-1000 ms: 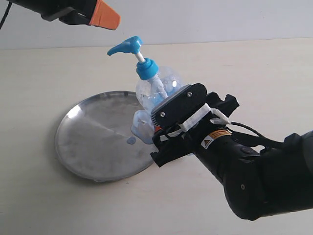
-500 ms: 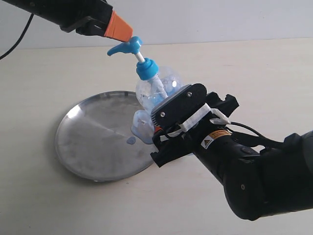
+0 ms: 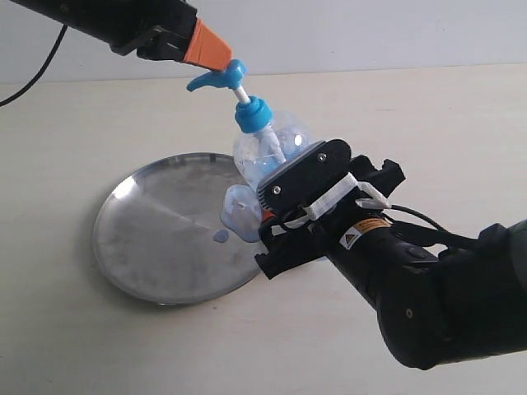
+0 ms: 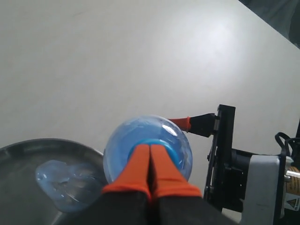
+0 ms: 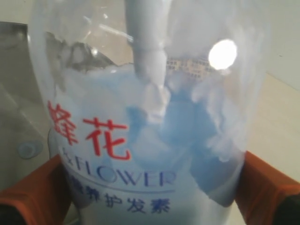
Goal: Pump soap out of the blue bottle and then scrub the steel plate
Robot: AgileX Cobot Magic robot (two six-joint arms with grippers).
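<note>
The blue bottle (image 3: 272, 148) is tilted over the right rim of the steel plate (image 3: 156, 239), with my right gripper (image 3: 284, 177) shut around its labelled body (image 5: 140, 117). My left gripper (image 3: 221, 56) is shut, its orange fingertips (image 4: 140, 161) pressed together on top of the blue pump head (image 3: 216, 78). A pale blue glossy scrubber lies on the plate beside the right gripper. It also shows in the left wrist view as a translucent plastic scrubber (image 4: 65, 183). A small soap drop (image 3: 221, 236) sits close by.
The plate and bottle rest over a plain beige tabletop (image 3: 428, 115). My right arm (image 3: 428, 288) fills the lower right of the exterior view, and the left arm (image 3: 107, 20) comes in from the upper left with a black cable.
My left gripper has come down and to the right onto the pump head. The bottle's top has shifted slightly right. The scrubber and plate have not moved.
</note>
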